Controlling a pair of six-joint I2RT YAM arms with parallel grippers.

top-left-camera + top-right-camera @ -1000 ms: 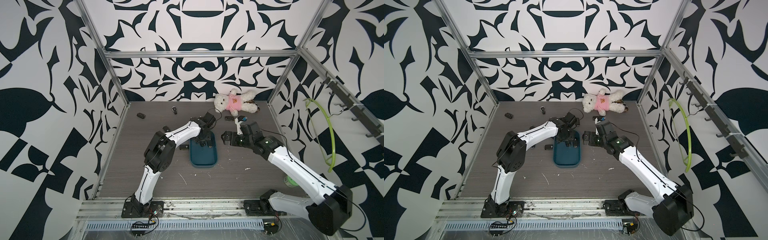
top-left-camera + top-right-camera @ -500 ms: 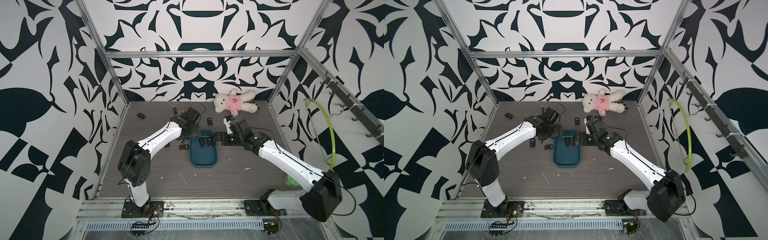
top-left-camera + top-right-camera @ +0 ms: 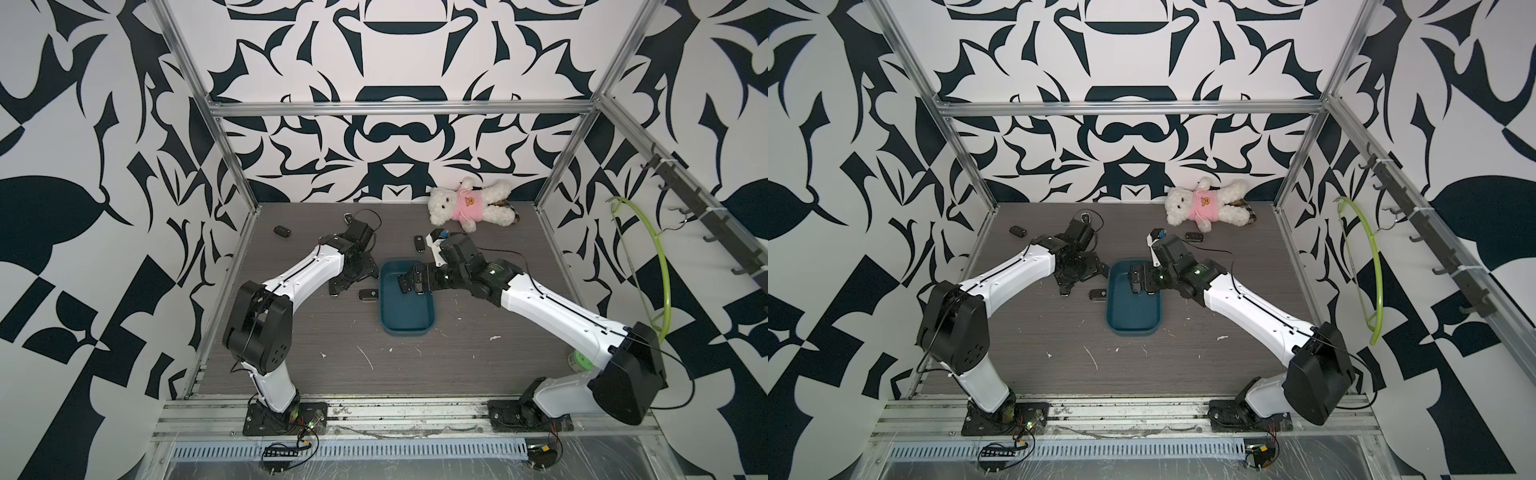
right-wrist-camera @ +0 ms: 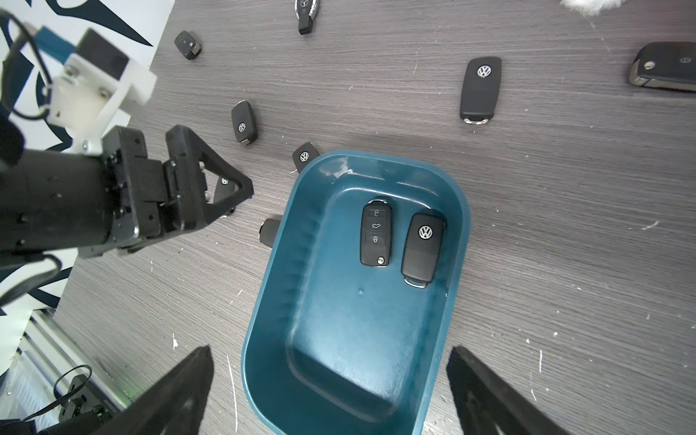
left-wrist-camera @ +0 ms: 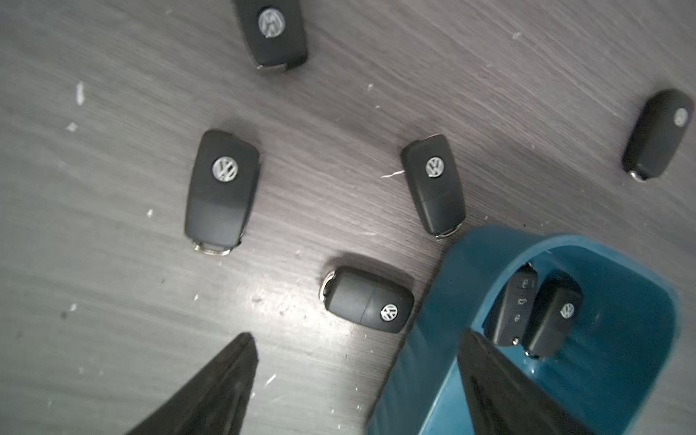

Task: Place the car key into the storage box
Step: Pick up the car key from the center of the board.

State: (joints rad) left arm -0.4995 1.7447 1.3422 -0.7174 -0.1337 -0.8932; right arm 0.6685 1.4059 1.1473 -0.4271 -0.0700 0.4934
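Grey tabletop (image 5: 113, 113); storage box (image 4: 271, 301) holds two keys (image 4: 376, 233). Left gripper (image 5: 356, 335) and right gripper (image 4: 329, 354) gape wide, empty. Likely next: left grasps car key (image 5: 367, 299) just beside box.

White walls (image 3: 399, 137) printed with bold black leaf-like shapes close in three sides, held by silver aluminium rails (image 3: 399, 109). The bench (image 3: 374, 365) is grey wood-grain, flecked with small white scuffs. A dark hook rack (image 3: 706, 212) runs along the right-hand wall, with a thin green hanger (image 3: 660, 270) near it. The light is even and the shadows are soft.
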